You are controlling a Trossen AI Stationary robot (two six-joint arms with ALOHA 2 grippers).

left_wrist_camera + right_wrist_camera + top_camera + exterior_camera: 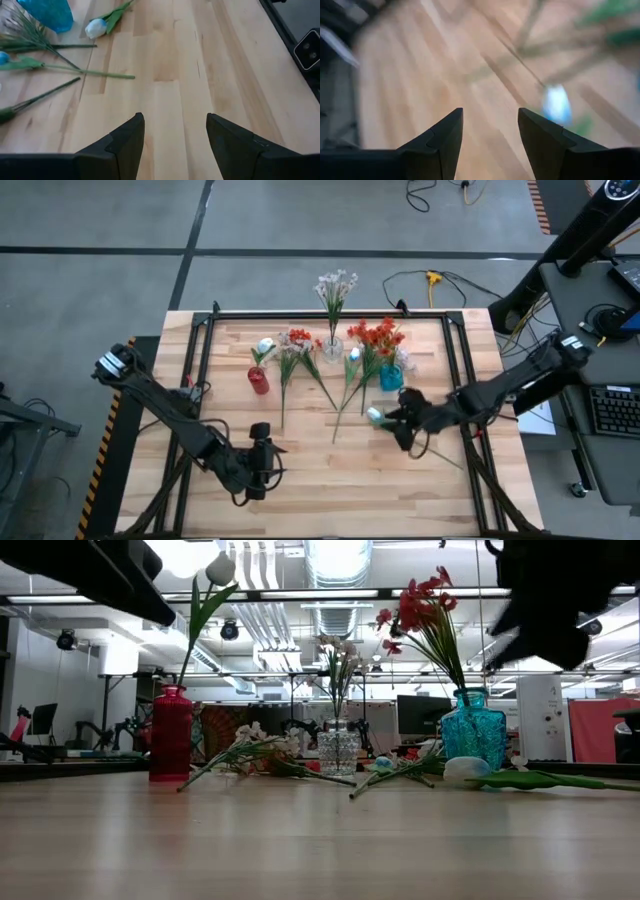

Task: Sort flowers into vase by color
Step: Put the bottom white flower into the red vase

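Three vases stand near the table's far edge. The red vase (258, 380) holds a white tulip bud. The clear vase (333, 348) holds pale pink-white sprays (336, 284). The blue vase (390, 376) holds orange-red blooms (378, 335). Loose orange-red and pale stems (296, 360) lie flat between the vases. A loose white tulip bud (374, 415) lies on the wood, its stalk (445, 458) running toward the near right corner. My right gripper (397, 422) (490, 112) hovers open just right of that bud (556, 102). My left gripper (262, 438) (175, 120) is open near the table's near edge, left of centre.
Bare wood (330, 490) fills the near half of the table between the two arms. A black frame rail (330, 314) runs along the far edge. In the low view the tulip bud (465, 770) and its leaf (545, 780) lie in front of the blue vase (472, 730).
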